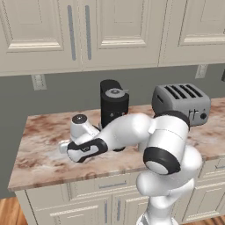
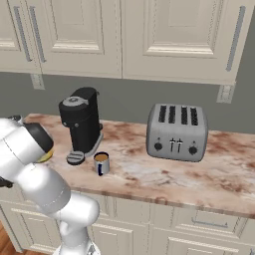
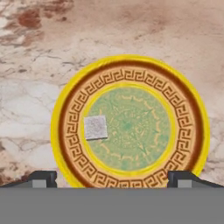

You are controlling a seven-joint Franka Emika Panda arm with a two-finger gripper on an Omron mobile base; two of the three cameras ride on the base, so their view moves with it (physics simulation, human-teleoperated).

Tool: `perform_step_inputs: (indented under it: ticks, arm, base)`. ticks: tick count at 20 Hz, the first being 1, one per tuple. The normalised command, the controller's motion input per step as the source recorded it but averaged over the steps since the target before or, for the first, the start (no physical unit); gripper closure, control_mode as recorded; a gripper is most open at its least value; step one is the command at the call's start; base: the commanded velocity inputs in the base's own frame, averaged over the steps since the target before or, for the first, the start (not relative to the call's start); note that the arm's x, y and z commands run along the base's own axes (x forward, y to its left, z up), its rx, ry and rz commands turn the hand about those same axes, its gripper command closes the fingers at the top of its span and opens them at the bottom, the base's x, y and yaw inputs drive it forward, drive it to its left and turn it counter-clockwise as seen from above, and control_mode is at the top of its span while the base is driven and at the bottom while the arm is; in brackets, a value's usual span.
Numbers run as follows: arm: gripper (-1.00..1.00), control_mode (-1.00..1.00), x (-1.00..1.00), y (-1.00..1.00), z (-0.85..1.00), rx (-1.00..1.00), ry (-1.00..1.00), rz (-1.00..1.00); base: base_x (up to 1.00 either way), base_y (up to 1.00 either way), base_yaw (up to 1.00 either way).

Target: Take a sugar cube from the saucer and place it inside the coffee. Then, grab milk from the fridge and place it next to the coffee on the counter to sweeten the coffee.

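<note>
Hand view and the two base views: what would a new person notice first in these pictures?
In the hand view, the bright saucer with its yellow rim lies on the marbled counter, a small pale sugar cube resting left of its centre; the open tool hovers over it. From the right base view, the black coffee machine stands beside the coffee, with a silver toaster further right.

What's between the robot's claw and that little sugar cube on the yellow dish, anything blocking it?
Nothing visible blocks it. In the hand view the open gripper looks straight down on the saucer, and the sugar cube lies bare on the green centre, nearer one fingertip than the other, with nothing over or beside it.
</note>
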Motion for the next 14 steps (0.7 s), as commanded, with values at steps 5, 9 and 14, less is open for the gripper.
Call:
perform_step_inputs:
  ticks: [5, 9, 14]
  arm:
    - [-1.0, -1.0, 0.17, 0.06, -0.06, 0.0, 0.0, -0.03]
    - [-1.0, -1.0, 0.14, 0.08, -0.09, 0.0, 0.0, -0.03]
    - [-1.0, -1.0, 0.15, 0.11, -0.11, 0.0, 0.01, -0.03]
  base:
    - [0.0, 0.0, 0.0]
    - [0.0, 0.0, 0.0]
    - [0.0, 0.0, 0.0]
